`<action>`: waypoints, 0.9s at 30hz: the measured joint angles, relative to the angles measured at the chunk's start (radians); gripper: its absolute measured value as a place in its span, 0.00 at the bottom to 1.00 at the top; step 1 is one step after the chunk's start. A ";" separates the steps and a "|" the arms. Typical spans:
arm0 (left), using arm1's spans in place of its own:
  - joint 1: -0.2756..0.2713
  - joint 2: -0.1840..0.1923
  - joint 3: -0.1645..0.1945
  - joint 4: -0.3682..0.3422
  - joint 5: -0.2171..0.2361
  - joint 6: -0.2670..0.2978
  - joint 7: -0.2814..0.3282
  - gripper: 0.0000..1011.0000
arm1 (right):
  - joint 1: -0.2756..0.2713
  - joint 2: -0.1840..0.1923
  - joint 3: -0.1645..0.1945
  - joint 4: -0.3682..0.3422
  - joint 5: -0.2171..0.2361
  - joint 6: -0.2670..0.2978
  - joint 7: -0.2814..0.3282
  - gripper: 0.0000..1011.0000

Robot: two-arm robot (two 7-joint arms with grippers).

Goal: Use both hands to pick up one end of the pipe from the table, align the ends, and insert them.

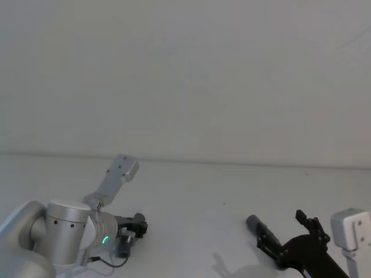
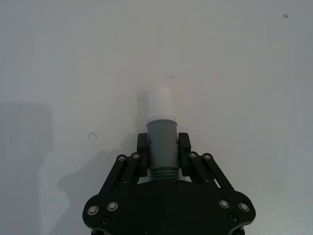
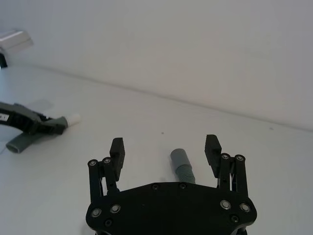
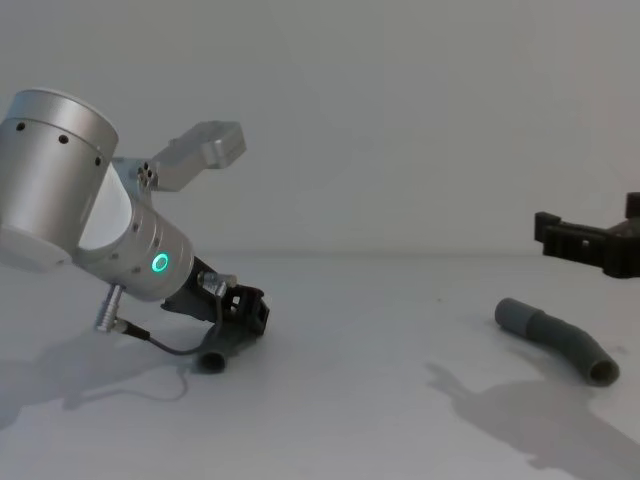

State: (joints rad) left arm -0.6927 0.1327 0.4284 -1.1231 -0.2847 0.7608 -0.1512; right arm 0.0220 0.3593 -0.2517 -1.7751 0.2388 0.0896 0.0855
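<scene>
1. While the left gripper (image 2: pixel 163 146) is clamped on the tipped piece (image 2: pixel 162 155) just behind its tip (image 2: pixel 159 103), the right gripper (image 3: pixel 165 149) hangs with jaws wide apart, holding nothing.
2. Done so far, as I judge it: one grab out of two. The tipped piece is at near left, low over the table (image 1: pixel 203 185), with the white tip sticking out past the jaws. Its tail end looks to touch the table. I can't tell if it is lifted clear.
3. The plain piece (image 4: pixel 555 338) lies flat on the table at near right, well apart from the tipped piece. The right gripper is above it, not touching. From that wrist the cuff (image 3: pixel 178 157) sits under the gap between the jaws, mouth pointing away from the palm.
4. Left to do, my guess:
   - The right gripper drops and closes on the plain piece near the cuff.
   - Both pieces come up off the table.
   - The tip gets lined up with the cuff mouth, then pushed in.
   - Most of the task is ahead. No aligning or inserting is done yet.
5. Count:
   - two hose pieces, one held and one loose
   - one white tip
   - one grey cuff mouth
   - two grippers
   - one table
</scene>
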 joint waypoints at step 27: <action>0.000 0.000 0.000 0.000 0.000 0.000 0.000 0.32 | 0.237 0.000 -0.045 0.120 -0.052 0.409 0.091 0.99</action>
State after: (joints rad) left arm -0.6928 0.1326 0.4283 -1.1233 -0.2848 0.7606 -0.1510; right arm 0.2594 0.3596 -0.2968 -1.6552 0.1870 0.4984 0.1769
